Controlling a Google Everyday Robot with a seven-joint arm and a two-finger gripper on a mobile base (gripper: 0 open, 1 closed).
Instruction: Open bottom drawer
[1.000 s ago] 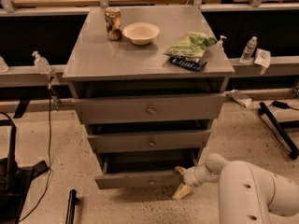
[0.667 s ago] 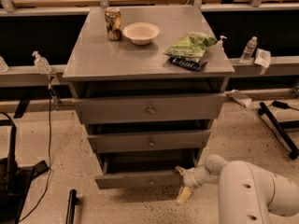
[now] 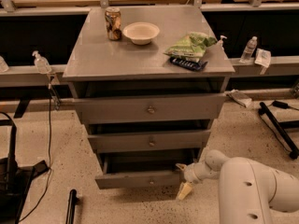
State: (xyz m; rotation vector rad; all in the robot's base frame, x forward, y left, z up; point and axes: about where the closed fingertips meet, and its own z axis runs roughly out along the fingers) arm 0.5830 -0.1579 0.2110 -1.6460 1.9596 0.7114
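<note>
Protruding toward camera, bottom drawer [image 3: 135,179], long axis running left-right; counting as lowest of three in grey cabinet [image 3: 117,55]. Gripper [image 3: 182,178] hovering at drawer's right end, jaws standing spread.

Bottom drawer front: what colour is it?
The bottom drawer front is flat grey, camera view; gripper at its right end.
</note>
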